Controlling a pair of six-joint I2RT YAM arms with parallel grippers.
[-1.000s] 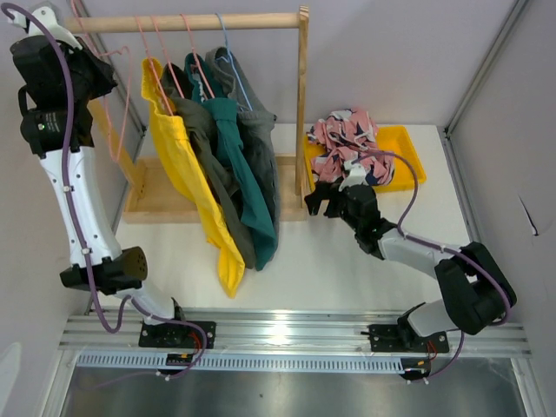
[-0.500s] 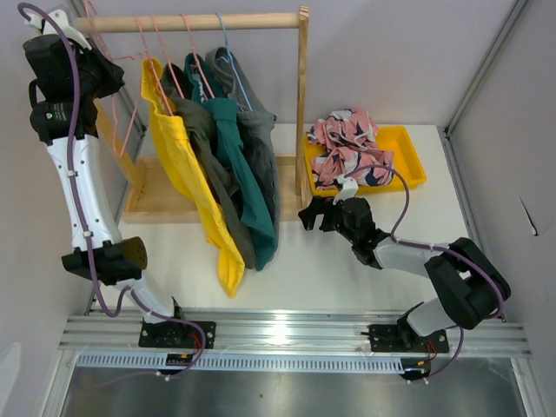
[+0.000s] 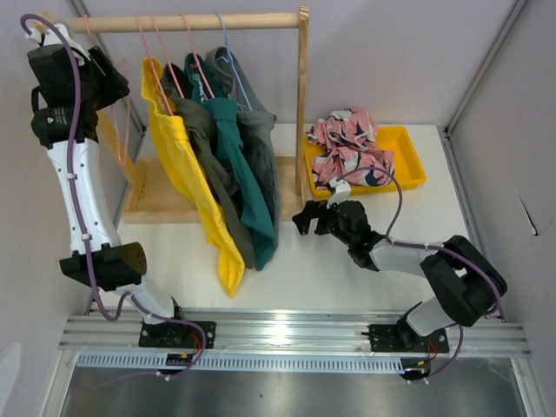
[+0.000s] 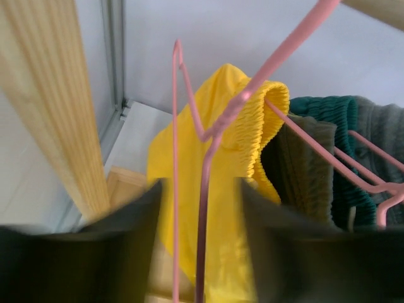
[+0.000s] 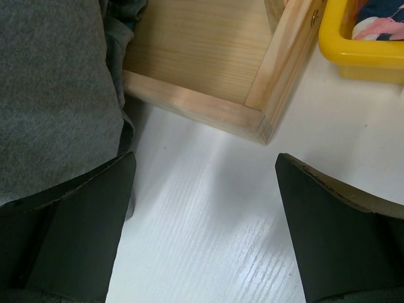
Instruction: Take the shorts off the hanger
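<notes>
High at the left end of the rail (image 3: 200, 21), the left gripper (image 4: 201, 186) is spread open around the wire of a bare pink hanger (image 4: 222, 120); the yellow shorts (image 3: 187, 165), olive shorts (image 3: 211, 156), teal shorts (image 3: 239, 165) and grey shorts (image 3: 261, 148) hang just beside it. The right gripper (image 5: 203, 158) is also open and empty, low over the worktop (image 3: 347, 278) between the grey hem and the rack base (image 5: 202, 107), and the pink patterned shorts (image 3: 347, 143) lie in the yellow bin (image 3: 408, 165). If the left closes here it would likely catch wire, not cloth, and a tug could swing or unhook the hangers, since the yellow waistband is bunched tightly over its hanger.
</notes>
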